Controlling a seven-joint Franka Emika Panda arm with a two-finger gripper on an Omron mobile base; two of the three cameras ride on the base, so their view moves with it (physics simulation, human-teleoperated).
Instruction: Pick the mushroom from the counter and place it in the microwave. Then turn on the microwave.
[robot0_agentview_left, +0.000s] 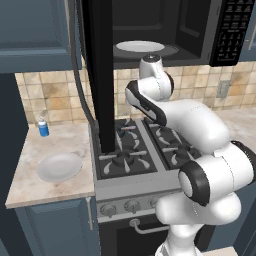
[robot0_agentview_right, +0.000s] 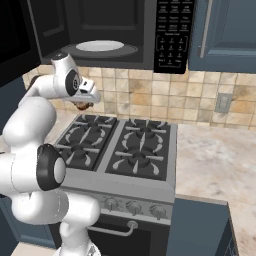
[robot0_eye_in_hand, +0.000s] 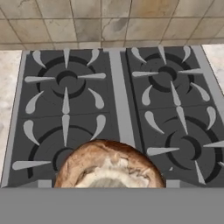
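Carrying step in hand, by judgement: mushroom off the counter and held up over the black gas stove, below the open microwave. Pinched between the two fingers of the gripper, seen in the right base view as a small brown lump under the white hand; jaws set wide because the mushroom itself is wide. In the hand view, mushroom very close at the bottom, with the burners far beneath it.

Next move, as a judgement: lift higher and go forward into the microwave cavity, then set the mushroom down on the white plate inside or beside it. Needs care with the open door, hanging down dark and tall at the left of the arm, and with the low upper edge of the cavity. After that, door to close and keypad to press.

Mushroom: round cap, brown and a little rough, paler tan and crumbly at the centre. Stove: matte black top with grey metal grates in star shape, four burners. Counter: smooth marbled stone, beige-pink, thick edge, over dark blue cabinets. Second white plate and a small blue bottle resting on the counter at the left. Wall: tan square tiles, slightly mottled.
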